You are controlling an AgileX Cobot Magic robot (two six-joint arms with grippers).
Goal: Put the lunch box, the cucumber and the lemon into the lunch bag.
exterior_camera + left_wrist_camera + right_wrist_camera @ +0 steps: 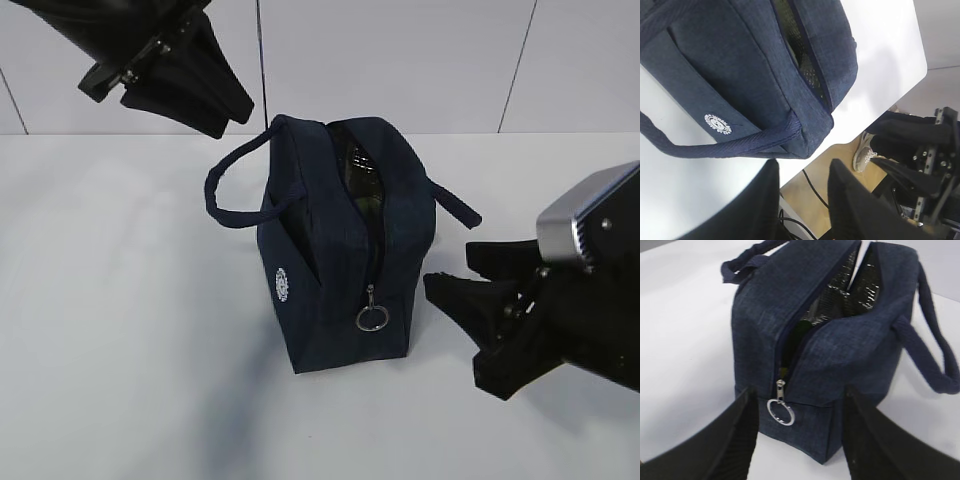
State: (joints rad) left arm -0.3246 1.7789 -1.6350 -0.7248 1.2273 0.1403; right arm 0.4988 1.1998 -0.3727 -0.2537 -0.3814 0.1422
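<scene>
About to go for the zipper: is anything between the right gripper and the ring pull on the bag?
Nothing visible. The right gripper is open, facing the dark navy fabric lunch bag; its metal ring pull hangs unobstructed ahead of the jaws.

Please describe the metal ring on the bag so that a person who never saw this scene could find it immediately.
On the white table stands one dark navy lunch bag, its top zipper open. Follow the zipper down the end of the bag nearest the right claw; the zipper ring pull hangs there. It is the only shiny metal part, unlike the white round emblem on the side panel.
</scene>
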